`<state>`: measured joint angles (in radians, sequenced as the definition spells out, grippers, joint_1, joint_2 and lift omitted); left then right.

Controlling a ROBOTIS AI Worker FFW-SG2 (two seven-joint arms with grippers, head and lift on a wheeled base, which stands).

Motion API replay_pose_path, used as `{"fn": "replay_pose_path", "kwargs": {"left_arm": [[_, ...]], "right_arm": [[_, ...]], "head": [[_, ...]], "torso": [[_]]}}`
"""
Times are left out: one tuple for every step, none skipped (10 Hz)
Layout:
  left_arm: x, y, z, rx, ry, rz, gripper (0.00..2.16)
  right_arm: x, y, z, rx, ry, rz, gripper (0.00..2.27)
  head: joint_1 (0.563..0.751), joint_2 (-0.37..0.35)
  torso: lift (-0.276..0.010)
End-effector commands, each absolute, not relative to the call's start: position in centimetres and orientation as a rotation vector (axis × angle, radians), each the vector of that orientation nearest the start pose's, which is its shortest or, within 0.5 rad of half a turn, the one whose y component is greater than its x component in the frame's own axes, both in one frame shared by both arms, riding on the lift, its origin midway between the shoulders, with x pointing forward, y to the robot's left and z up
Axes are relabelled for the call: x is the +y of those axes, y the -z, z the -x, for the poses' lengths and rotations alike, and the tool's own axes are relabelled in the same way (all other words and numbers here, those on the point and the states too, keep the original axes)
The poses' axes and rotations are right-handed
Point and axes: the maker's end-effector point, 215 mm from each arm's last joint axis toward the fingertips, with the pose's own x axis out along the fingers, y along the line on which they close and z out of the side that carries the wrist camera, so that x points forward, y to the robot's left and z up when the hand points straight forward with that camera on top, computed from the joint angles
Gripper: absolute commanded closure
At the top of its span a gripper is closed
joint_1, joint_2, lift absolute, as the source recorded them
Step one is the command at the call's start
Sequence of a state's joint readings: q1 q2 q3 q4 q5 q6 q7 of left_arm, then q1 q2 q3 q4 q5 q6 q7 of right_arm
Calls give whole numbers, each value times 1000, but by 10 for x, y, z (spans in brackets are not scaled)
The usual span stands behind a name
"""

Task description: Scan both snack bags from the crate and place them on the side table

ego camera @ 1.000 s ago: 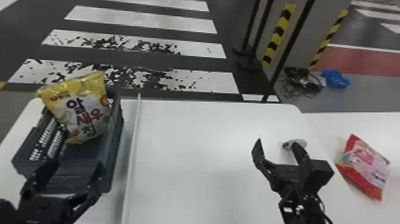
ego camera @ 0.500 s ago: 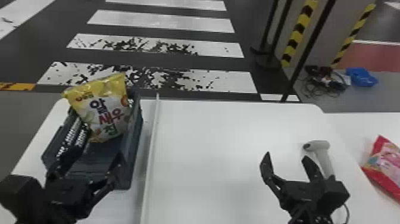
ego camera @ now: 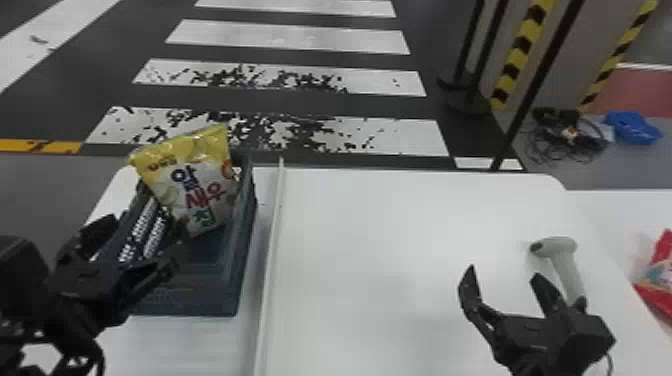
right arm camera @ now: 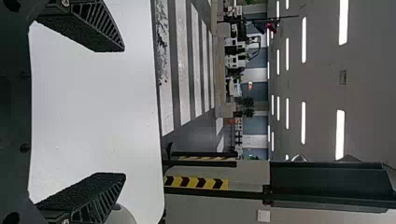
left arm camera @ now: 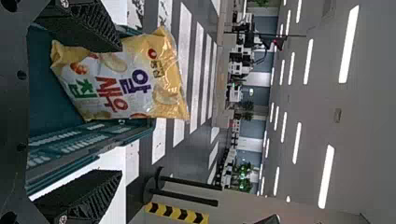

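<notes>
1. Fingers of the left gripper (ego camera: 145, 221) stand wide apart, gripping nothing; that hand hangs over the near end of the crate (ego camera: 195, 302), on the robot's left.
2. Just past them, the yellow-and-white snack bag (ego camera: 205, 175) sits upright, tilted a bit, in the crate's far end, its top poking over the rim. Whether a finger touches it, I can't tell.
3. Over on the other side, the right gripper (ego camera: 504, 272) is spread and empty too, above the white table (ego camera: 375, 225).
4. Close by that one, the pale scanner (ego camera: 570, 277) rests on the tabletop, its handle partly behind a finger.
5. A thin raised strip (ego camera: 272, 255) runs between the crate and the middle of the table.
6. Farther right, the red snack bag (ego camera: 657, 297) lies on the side table (ego camera: 605, 215), partly cut off by the head view's edge.
7. Beyond, cables (ego camera: 570, 132) lie on the floor near a blue item (ego camera: 632, 127).
</notes>
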<state>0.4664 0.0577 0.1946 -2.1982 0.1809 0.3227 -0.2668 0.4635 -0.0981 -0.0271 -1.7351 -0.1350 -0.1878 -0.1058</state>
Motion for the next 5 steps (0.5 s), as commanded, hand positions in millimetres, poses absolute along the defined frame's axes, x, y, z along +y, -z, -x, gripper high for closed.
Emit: {"fn": "replay_pose_path", "kwargs": {"left_arm": [[288, 308, -467, 117, 130, 40, 60], [301, 307, -475, 114, 121, 27, 60], [313, 306, -485, 111, 115, 9, 60], [328, 303, -498, 110, 105, -8, 60], [337, 305, -513, 123, 109, -11, 60]], "right_arm": [[-293, 434, -431, 115, 125, -23, 33], [-296, 436, -429, 119, 129, -21, 33], [-299, 437, -427, 123, 133, -19, 33], [-302, 438, -426, 126, 139, -19, 26], [-304, 442, -423, 136, 142, -17, 36]], "head": [[695, -37], [695, -21], [695, -13], [695, 4], [695, 19]], "torso": [[-95], [-95], [-95], [-95], [-95]]}}
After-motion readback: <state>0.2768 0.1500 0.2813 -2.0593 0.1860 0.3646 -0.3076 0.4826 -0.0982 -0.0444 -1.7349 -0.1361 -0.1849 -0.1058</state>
